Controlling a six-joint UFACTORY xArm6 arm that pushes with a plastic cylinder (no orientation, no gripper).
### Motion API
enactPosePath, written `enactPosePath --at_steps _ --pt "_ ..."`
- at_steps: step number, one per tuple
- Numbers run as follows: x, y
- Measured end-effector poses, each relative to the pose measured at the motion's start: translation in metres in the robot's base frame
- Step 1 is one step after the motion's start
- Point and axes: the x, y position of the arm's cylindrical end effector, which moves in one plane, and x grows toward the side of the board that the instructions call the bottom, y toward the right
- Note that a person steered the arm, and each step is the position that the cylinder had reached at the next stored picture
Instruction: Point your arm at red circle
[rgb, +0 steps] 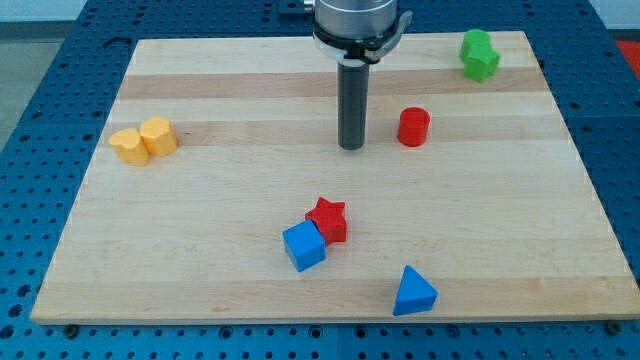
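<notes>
The red circle (413, 127) is a short red cylinder standing in the upper right part of the wooden board (200, 220). My dark rod comes down from the view's top, and my tip (351, 147) rests on the board just left of the red circle, with a small gap between them. A red star (328, 218) lies below my tip near the board's middle, touching a blue cube (303, 246) at its lower left.
A blue triangle (413, 292) lies near the bottom edge. Two yellow blocks (144, 140) sit together at the view's left. A green block (479, 54) is at the top right corner. Blue perforated table surrounds the board.
</notes>
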Motion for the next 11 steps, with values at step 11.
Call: enactPosePath --at_steps 11 --pt "-0.01 0.116"
